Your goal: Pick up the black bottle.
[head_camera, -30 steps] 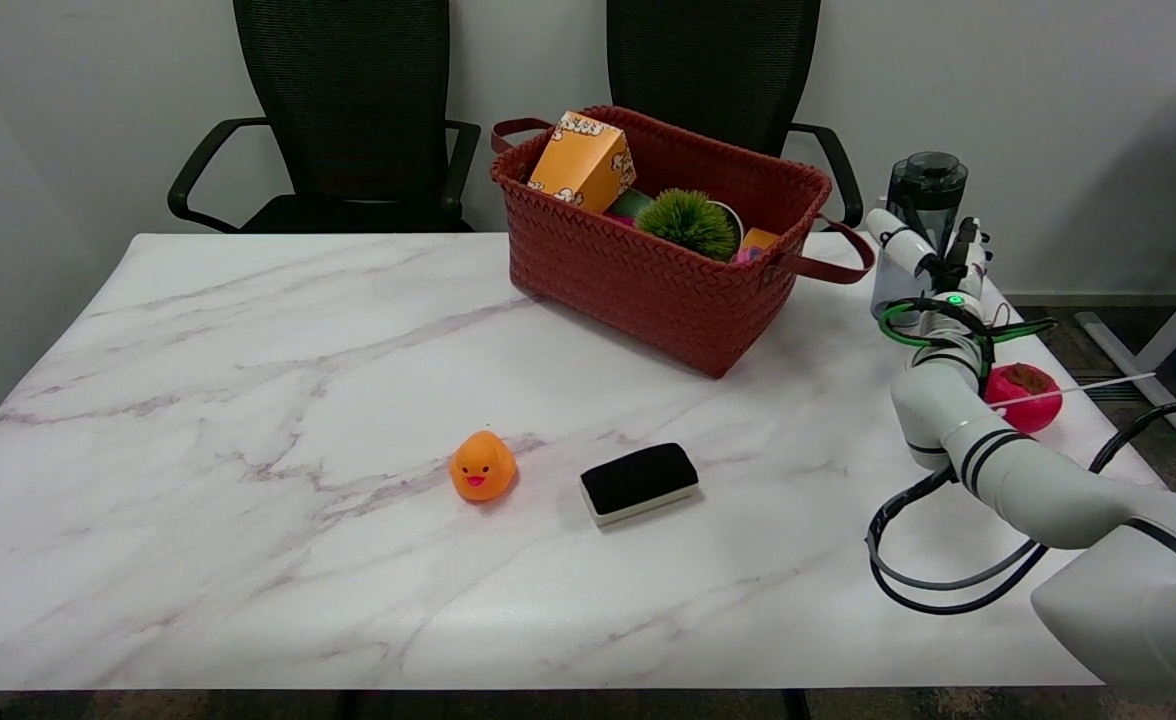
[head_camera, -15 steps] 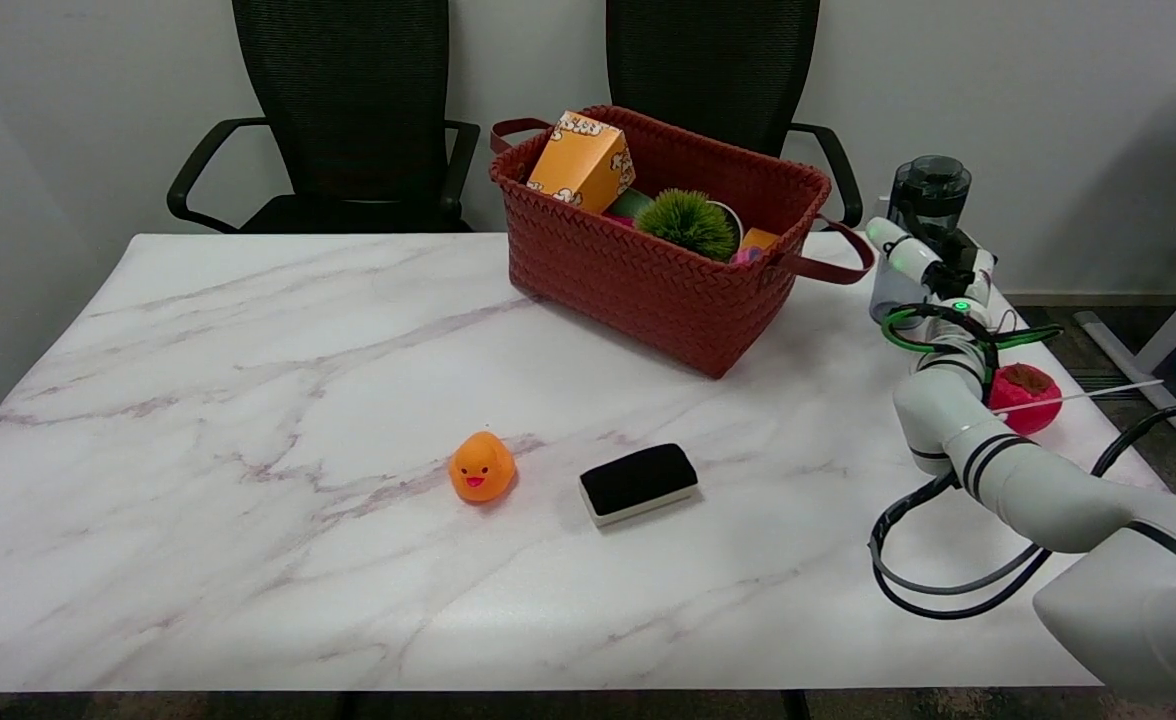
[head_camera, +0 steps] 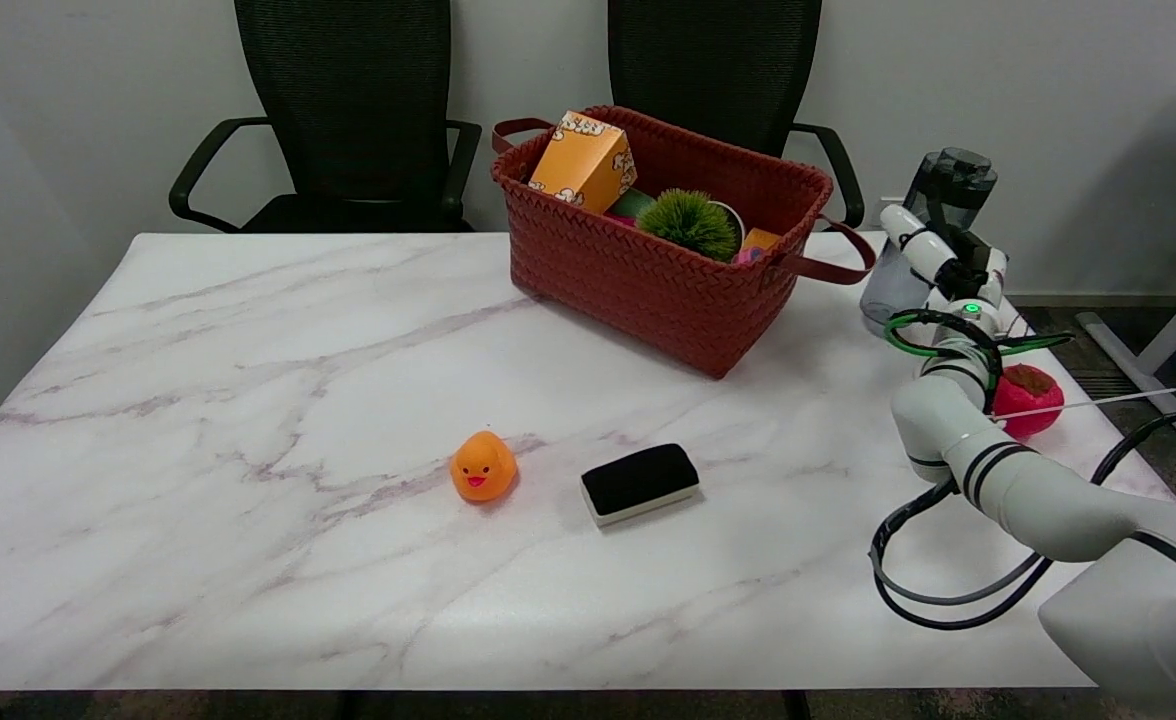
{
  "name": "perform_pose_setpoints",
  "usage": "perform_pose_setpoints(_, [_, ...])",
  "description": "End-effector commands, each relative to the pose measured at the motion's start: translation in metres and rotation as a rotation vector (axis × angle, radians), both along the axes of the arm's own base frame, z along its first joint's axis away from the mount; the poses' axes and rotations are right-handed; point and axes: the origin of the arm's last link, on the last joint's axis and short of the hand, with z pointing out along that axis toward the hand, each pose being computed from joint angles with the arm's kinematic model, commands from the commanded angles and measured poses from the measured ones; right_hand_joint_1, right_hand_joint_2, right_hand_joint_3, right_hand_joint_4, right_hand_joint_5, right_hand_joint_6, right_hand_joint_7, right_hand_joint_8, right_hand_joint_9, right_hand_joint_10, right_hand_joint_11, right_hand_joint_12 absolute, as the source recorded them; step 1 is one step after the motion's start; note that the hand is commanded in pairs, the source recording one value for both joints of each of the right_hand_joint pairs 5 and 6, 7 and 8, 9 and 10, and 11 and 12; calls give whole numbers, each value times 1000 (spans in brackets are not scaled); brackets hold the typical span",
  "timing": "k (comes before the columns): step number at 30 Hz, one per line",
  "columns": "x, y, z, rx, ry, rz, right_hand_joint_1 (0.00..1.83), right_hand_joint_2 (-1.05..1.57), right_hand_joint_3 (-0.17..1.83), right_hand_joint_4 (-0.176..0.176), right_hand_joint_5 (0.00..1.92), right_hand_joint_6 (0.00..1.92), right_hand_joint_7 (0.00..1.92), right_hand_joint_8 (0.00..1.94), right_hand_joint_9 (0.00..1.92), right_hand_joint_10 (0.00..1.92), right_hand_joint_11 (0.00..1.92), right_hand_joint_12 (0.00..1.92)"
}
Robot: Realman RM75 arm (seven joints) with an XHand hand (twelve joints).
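Inside red basket: orange box, green ball.

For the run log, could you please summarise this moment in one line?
right hand: grips black bottle | bottle: tilted, table's far right | basket: untouched

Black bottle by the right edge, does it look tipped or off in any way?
Yes. The black bottle leans to the right, its cap off to one side of its base, with the right hand against it. Nothing looks spilled.
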Motion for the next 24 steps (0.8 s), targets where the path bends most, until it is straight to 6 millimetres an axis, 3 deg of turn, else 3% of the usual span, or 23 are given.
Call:
perform_pose_setpoints(1, [40,10,-3,-40,130,150,1073,963,-17,0,926,926,1138,1138,809,809,601,601])
perform_pose_setpoints(9, [62,12,-10,-19,195,212,1072,962,-4,0,918,918,1152,1152,828,828,613,613])
perform_pose_setpoints(24, [128,10,-33,29,369,315,1084,959,-32,0,899,899,1185,1185,877,877,686,686])
